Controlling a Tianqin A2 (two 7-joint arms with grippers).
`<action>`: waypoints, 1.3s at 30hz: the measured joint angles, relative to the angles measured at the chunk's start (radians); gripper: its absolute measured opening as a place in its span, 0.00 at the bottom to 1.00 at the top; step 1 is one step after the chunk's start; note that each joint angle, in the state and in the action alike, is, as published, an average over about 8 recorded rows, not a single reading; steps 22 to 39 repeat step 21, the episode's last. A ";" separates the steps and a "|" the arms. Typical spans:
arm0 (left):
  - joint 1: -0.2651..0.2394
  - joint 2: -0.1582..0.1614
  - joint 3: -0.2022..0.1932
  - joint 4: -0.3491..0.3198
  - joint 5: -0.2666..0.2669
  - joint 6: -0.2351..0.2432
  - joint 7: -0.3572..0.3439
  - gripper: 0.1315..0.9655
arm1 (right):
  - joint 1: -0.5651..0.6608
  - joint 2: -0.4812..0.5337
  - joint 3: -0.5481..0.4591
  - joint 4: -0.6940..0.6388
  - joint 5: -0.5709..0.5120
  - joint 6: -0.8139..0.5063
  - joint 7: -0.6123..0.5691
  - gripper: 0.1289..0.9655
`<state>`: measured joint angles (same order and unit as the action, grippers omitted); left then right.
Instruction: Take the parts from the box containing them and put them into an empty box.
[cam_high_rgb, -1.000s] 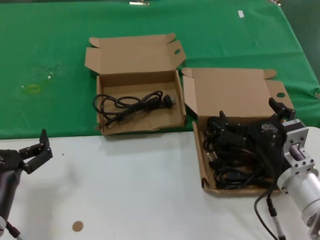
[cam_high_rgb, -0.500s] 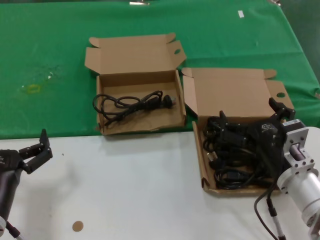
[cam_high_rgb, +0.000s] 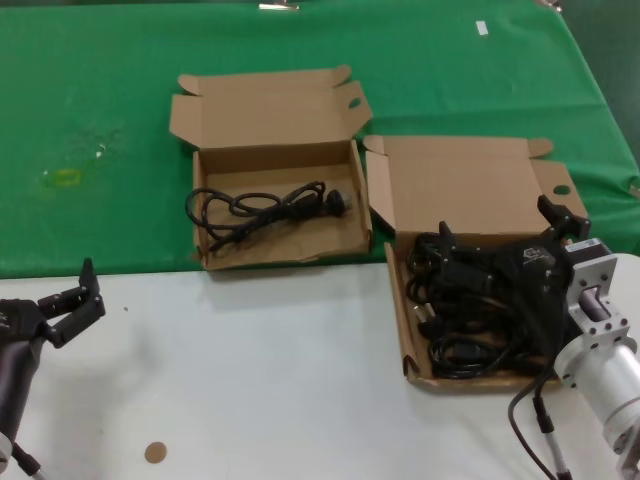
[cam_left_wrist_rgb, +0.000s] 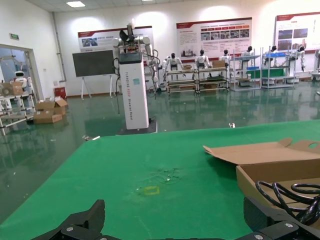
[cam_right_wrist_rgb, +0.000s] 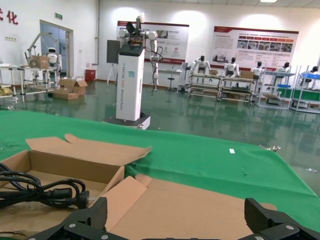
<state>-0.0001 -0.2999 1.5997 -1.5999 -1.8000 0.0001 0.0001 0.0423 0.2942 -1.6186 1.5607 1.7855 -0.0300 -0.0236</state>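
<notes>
One cord (cam_high_rgb: 262, 207) already lies in the upper-left box (cam_high_rgb: 280, 240); your open right gripper (cam_high_rgb: 505, 240) has stayed low over the pile (cam_high_rgb: 460, 320), nothing lifted, left gripper (cam_high_rgb: 68, 298) open, idle.

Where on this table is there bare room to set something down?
The white tabletop lies bare between the left gripper and the box of black cords. Green cloth left of the second box is open too. Crowded: the right gripper sits over the piled cords.
</notes>
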 joint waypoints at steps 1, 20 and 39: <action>0.000 0.000 0.000 0.000 0.000 0.000 0.000 1.00 | 0.000 0.000 0.000 0.000 0.000 0.000 0.000 1.00; 0.000 0.000 0.000 0.000 0.000 0.000 0.000 1.00 | 0.000 0.000 0.000 0.000 0.000 0.000 0.000 1.00; 0.000 0.000 0.000 0.000 0.000 0.000 0.000 1.00 | 0.000 0.000 0.000 0.000 0.000 0.000 0.000 1.00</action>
